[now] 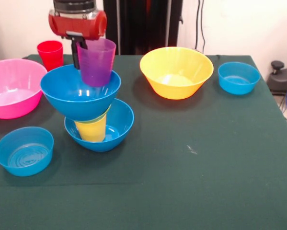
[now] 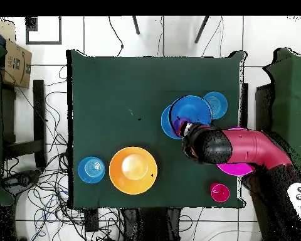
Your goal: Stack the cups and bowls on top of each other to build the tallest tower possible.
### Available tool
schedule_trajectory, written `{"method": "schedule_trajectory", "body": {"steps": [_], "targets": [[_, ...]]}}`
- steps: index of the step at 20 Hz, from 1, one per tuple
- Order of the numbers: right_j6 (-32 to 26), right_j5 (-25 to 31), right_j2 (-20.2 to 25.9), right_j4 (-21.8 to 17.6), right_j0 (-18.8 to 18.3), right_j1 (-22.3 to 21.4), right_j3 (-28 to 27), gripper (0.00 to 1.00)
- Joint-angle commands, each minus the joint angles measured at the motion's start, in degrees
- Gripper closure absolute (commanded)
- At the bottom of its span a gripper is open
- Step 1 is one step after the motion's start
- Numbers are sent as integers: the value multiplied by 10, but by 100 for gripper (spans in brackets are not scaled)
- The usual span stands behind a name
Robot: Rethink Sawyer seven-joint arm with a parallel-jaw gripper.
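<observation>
The tower stands left of centre: a deep blue base bowl [image 1: 117, 128], a yellow cup [image 1: 91, 130] in it, a thin lime green bowl rim [image 1: 102, 117], then a second deep blue bowl [image 1: 69, 93]. My gripper [image 1: 81, 50] comes down from above, shut on the rim of the translucent purple cup [image 1: 96, 64], whose bottom sits inside the upper blue bowl. The red cup [image 1: 51, 53] stands behind, at the far left. In the overhead view the arm's head [image 2: 203, 143] covers the cup, next to the blue bowls [image 2: 192, 110].
A large pink bowl [image 1: 11, 88] is at the left edge and a large yellow-orange bowl [image 1: 176, 72] is at the back centre. Small light-blue bowls sit at the front left [image 1: 24, 151] and back right [image 1: 238, 77]. The table is covered with dark green cloth.
</observation>
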Motion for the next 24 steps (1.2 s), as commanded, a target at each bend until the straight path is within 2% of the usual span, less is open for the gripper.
{"method": "schedule_trajectory", "body": {"steps": [1,6,14,24], "targets": [[-128,22,8,-69,3,60,4,100],[-118,15,12,-77,-2,68,5,100],[-127,37,26,-70,-8,66,-5,100],[-152,73,39,-61,-7,80,-48,100]]}}
